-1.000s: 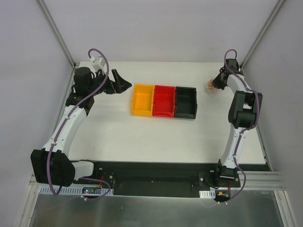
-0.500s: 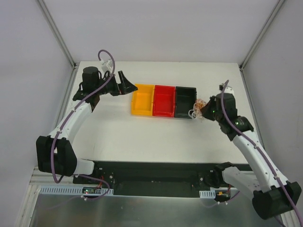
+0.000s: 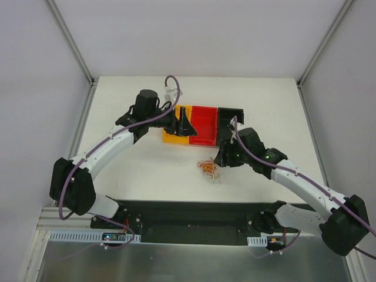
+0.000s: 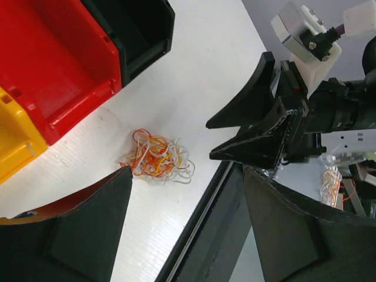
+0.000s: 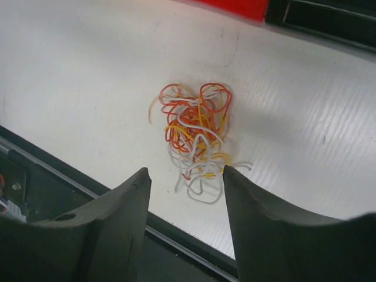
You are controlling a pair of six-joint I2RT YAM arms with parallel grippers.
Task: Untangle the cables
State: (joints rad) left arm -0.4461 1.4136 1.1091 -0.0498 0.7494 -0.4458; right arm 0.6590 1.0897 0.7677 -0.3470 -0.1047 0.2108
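Orange-white cables (image 3: 210,170) lie clumped lower centre on the counter (image 3: 147,170); left end effector (image 4: 187,176) and right end effector (image 5: 185,176) released; grasping loose strands likely next.

One desk (image 3: 141,170) carries everything. Three bins stand on it in a single row at the far middle: one yellow bin (image 3: 171,134) on the left, one red bin (image 3: 204,126) in the middle and one black bin (image 3: 232,111) on the right. Nearer than the row lies one clump of cables (image 3: 210,170). Its wires come in three colours, white, red and orange-yellow, but they are too tangled to count singly. Two arms reach in, one left arm (image 3: 106,147) and one right arm (image 3: 299,179). Each ends in one pincer, the left pincer (image 3: 188,127) and the right pincer (image 5: 185,170), with two fingers (image 5: 106,229) apiece.
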